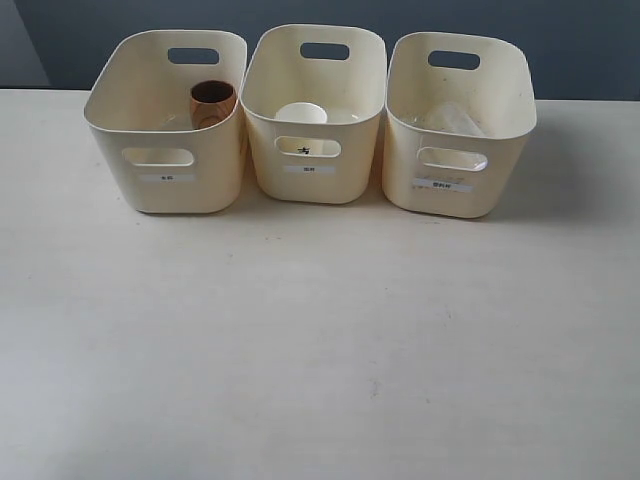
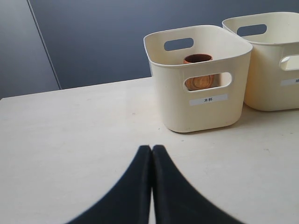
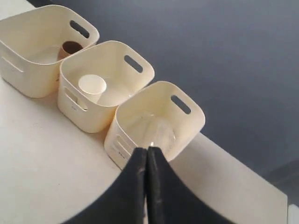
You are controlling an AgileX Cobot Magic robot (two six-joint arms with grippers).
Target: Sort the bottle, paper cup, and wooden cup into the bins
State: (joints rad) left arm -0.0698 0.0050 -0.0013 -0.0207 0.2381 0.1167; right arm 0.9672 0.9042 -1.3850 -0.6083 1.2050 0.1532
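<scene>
Three cream bins stand in a row at the back of the table. The wooden cup (image 1: 212, 102) stands upright in the left bin (image 1: 166, 185); the left wrist view shows that cup (image 2: 198, 70) too. In the middle bin (image 1: 312, 180) stands the white paper cup (image 1: 301, 116), mouth up. The clear bottle (image 1: 455, 120) lies in the right bin (image 1: 455, 195). My left gripper (image 2: 152, 148) is shut and empty, over the table short of the left bin (image 2: 205, 114). My right gripper (image 3: 146, 150) is shut and empty, raised near the right bin (image 3: 122, 142). Neither gripper appears in the exterior view.
The pale table (image 1: 320, 360) stretches bare in front of the bins. A dark blue-grey wall (image 1: 580, 40) rises behind them. The table's far edge (image 3: 243, 163) runs just behind the bins.
</scene>
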